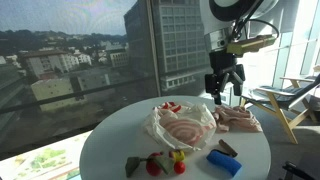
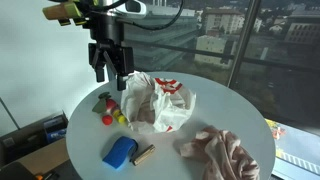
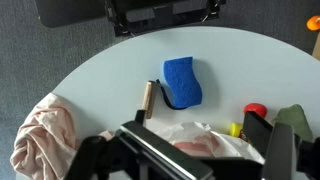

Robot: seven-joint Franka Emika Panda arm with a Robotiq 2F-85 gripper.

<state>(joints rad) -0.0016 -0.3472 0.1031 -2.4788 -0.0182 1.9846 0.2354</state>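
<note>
End effector [image 2: 109, 72], jaws apart, near plastic bag [image 2: 165, 100]; blue sponge [image 3: 181, 80] plainest in wrist view

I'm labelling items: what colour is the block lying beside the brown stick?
The block is bright blue, clearest in the wrist view.

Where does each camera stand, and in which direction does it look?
Exterior view: beside the round table, facing the window; the open gripper hangs above it.
Exterior view: higher, at another side, looking down over the plastic bag; the gripper shows at upper left.
Wrist view: looks down at the blue block; the gripper fills the lower edge.
Shared: all three show block, bag and pink cloth.
</note>
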